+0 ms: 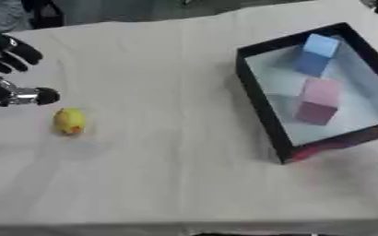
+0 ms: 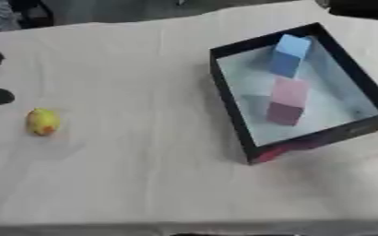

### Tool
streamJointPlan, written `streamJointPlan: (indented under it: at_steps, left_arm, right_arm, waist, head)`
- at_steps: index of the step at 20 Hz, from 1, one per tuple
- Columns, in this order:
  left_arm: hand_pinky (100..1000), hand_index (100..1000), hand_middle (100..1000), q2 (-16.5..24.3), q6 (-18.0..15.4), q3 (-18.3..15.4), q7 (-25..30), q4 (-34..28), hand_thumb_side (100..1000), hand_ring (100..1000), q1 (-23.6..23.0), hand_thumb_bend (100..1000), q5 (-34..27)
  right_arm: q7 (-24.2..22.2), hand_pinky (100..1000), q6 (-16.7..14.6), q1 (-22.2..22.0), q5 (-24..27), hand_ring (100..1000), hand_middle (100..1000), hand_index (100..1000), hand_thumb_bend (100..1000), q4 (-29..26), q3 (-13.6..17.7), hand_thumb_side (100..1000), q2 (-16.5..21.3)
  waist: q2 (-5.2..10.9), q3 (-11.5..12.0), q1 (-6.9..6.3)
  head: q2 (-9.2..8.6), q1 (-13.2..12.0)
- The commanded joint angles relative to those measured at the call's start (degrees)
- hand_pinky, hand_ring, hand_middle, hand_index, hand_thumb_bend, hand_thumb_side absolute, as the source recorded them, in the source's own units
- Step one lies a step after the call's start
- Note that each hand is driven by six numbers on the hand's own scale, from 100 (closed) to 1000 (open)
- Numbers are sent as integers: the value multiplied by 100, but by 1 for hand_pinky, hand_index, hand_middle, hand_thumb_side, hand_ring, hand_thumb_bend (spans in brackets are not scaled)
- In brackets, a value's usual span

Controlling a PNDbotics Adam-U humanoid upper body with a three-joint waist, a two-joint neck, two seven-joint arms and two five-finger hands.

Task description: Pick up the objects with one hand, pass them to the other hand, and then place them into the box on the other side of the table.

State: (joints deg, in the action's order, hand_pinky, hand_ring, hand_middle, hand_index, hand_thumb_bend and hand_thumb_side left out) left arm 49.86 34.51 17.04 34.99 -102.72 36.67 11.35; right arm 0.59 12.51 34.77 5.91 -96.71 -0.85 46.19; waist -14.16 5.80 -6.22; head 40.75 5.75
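Left hand (image 1: pixel 8 69) at the surface's (image 1: pixel 160 152) left edge, fingers spread and holding nothing, well above and to the left of a small yellow fruit (image 1: pixel 69 121) lying on the cloth. Black-walled box (image 1: pixel 261 101) at right, containing a blue block (image 1: pixel 316 54) and a pink block (image 1: pixel 319 100). The right hand's dark shape (image 2: pixel 362 8) shows at the upper right corner; its fingers cannot be made out.

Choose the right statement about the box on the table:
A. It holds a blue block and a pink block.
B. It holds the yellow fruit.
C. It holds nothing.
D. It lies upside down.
A: inside the box lie a blue block and a pink block, while the yellow fruit sits on the table below the left hand.
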Motion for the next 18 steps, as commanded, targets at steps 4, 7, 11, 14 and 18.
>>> streamJointPlan:
  at_steps: [4, 7, 11, 14, 18]
  left_arm:
    - [879, 830, 788, 133, 119, 176, 261, 251, 296, 837, 142, 601, 517]
    - [875, 828, 789, 43, 130, 270, 258, 397, 277, 837, 184, 594, 707]
    - [871, 824, 788, -59, 121, 358, 241, 567, 254, 835, 236, 585, 912]
    - [871, 824, 788, -91, 99, 377, 236, 629, 254, 835, 253, 585, 967]
    - [864, 805, 785, -203, 110, 468, 205, 869, 232, 832, 264, 578, 1132]
  right_arm:
    - [-17, 910, -3, 77, 31, 880, 821, 862, 318, -122, 37, 216, 113]
    - [-12, 910, 1, 63, 32, 879, 819, 861, 318, -121, 39, 217, 107]
    - [-7, 910, 2, 49, 36, 877, 818, 860, 317, -120, 46, 217, 98]
    - [-6, 910, 2, 45, 40, 877, 818, 860, 317, -120, 47, 217, 96]
    - [-5, 910, 1, 33, 51, 874, 815, 859, 317, -130, 52, 216, 86]
  waist:
    - [228, -14, -10]
    - [225, -22, -2]
    - [224, -31, 3]
    - [225, -32, 4]
    - [222, -71, 6]
  head:
    - [-3, 3]
    - [-18, 1]
    - [-25, 0]
    - [-26, 1]
    - [-17, 13]
